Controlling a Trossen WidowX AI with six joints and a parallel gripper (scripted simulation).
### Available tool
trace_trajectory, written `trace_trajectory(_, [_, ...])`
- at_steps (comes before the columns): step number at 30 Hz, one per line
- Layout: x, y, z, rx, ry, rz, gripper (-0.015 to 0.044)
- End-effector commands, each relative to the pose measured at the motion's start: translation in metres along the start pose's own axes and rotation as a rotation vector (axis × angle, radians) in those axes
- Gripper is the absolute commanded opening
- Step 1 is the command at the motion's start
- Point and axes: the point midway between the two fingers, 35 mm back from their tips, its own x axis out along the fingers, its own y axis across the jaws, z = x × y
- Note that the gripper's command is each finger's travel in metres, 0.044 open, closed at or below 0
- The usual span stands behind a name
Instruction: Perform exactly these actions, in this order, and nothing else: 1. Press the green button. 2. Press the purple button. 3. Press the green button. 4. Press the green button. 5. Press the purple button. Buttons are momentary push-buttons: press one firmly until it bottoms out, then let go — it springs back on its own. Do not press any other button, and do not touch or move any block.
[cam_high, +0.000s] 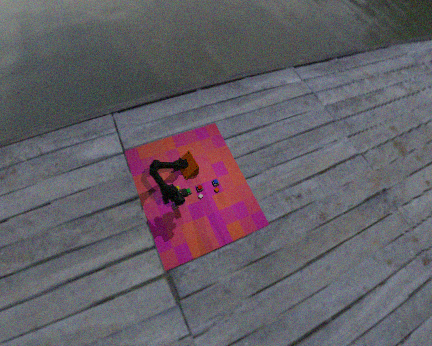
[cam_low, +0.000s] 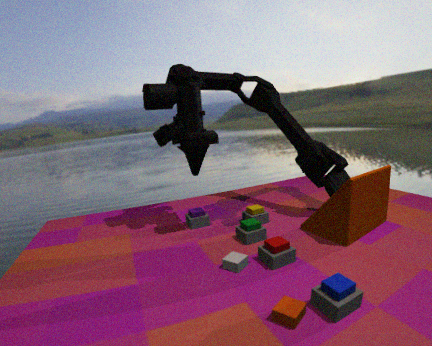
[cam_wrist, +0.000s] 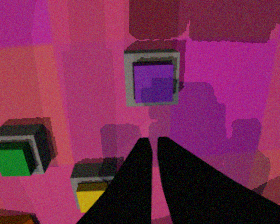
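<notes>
My gripper (cam_low: 195, 170) (cam_wrist: 153, 146) is shut and empty. It hangs high above the mat, roughly over the purple button (cam_low: 197, 212) (cam_wrist: 154, 80), which sits on a grey base at the back left of the button group. The green button (cam_low: 250, 224) (cam_wrist: 14, 161) (cam_high: 188, 191) sits on its grey base to the right of it, in front of the yellow button (cam_low: 255, 209) (cam_wrist: 89, 198). In the wrist view the purple button lies ahead of the fingertips, the green one at the left edge.
A red button (cam_low: 276, 244) and a blue button (cam_low: 338, 286) stand nearer the front. A white block (cam_low: 235, 260) and an orange block (cam_low: 289, 310) lie loose on the checkered mat (cam_low: 90, 280). A large orange wedge (cam_low: 357, 207) stands at the right by the arm's base.
</notes>
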Motion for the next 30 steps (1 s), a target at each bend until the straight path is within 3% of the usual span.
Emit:
trace_trajectory(1, [0.0,-0.012,0.003,-0.018,0.0,-0.01,0.002])
trace_trajectory(5, [0.008,-0.012,0.004,-0.018,0.0,-0.009,0.002])
trace_trajectory(10, [0.059,-0.013,0.003,-0.016,-0.002,-0.012,0.002])
trace_trajectory(30, [0.084,-0.014,0.004,-0.016,-0.002,-0.013,0.002])
